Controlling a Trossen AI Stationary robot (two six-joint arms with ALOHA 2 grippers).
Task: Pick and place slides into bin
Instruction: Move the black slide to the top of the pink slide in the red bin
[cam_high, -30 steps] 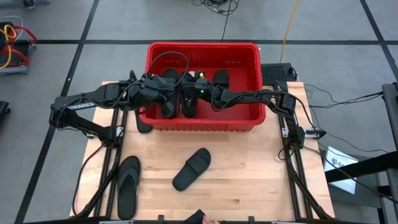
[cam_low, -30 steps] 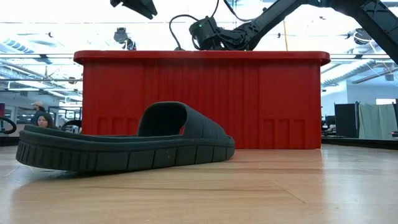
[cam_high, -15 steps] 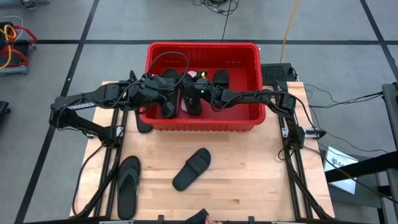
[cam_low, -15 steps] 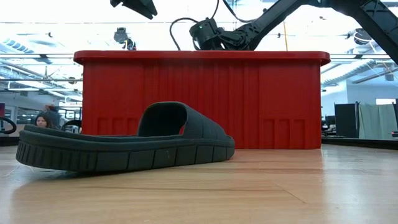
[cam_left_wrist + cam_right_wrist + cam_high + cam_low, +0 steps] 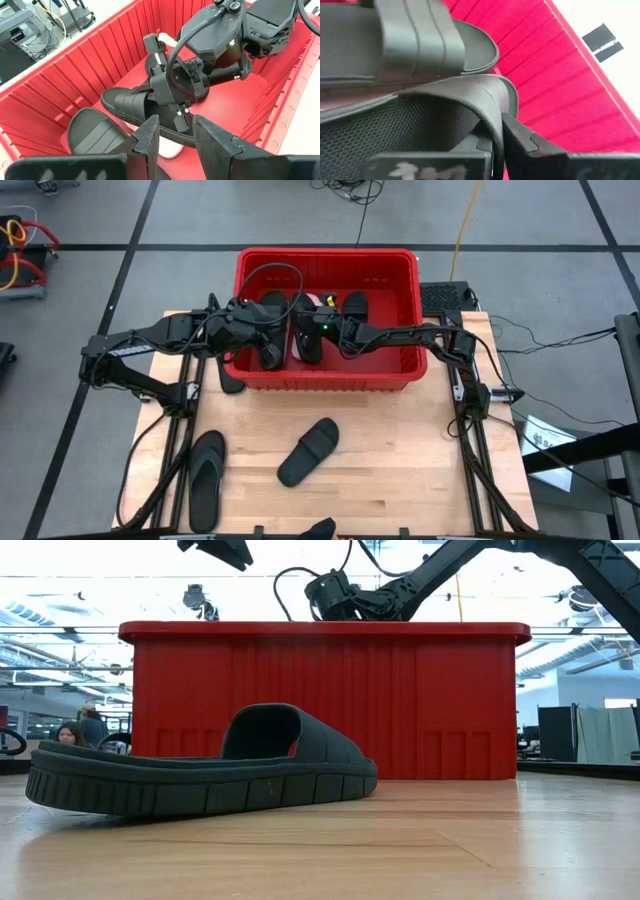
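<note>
Right end effector (image 5: 308,340), mine, is inside the large red slotted plastic bin (image 5: 400,370), its fingers (image 5: 520,137) pinched onto the edge of a black wide-strap slide (image 5: 445,107) that lies on other sandals in the bin's middle. My left end effector (image 5: 268,352) hangs just beside it over the bin's left half, fingers (image 5: 147,137) spread with a clear gap and nothing between them. From the left wrist view I record the right wrist housing (image 5: 215,35) directly ahead, above a black slide (image 5: 135,102) resting on the red floor, with a second ribbed black slide (image 5: 92,132) nearer and a pale sandal edge (image 5: 167,149) showing under them. The bin stands at the far edge of the light wooden table (image 5: 400,470). Three sandals lie outside it: a black wide-strap slide (image 5: 309,451) near the table's centre, a black thong flip-flop (image 5: 206,478) toward the front left, and a dark sandal (image 5: 231,380) partly hidden beside the bin's left wall. In the low view the central slide (image 5: 200,775) sits in front of the bin wall (image 5: 440,700). People (image 5: 80,725) show in the room behind, at the far left.
</note>
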